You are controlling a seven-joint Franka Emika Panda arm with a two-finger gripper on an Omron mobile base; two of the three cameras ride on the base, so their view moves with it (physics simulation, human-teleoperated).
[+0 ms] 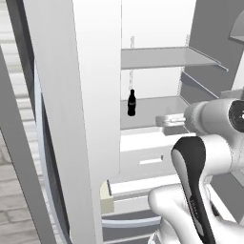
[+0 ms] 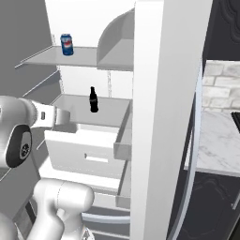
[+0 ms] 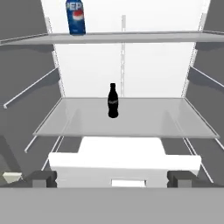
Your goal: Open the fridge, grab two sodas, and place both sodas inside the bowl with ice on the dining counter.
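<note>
We have the fridge (image 3: 122,65) open, so the first step is done. Our gripper (image 3: 112,178) faces the shelves with its fingers spread fully wide and holding nothing. A dark soda bottle (image 3: 113,101) stands upright on the middle shelf (image 3: 175,118), straight ahead of us. The blue can (image 3: 75,16) stands on the shelf above, toward the left. Both drinks are ungrabbed, and carrying them to the bowl remains.
</note>
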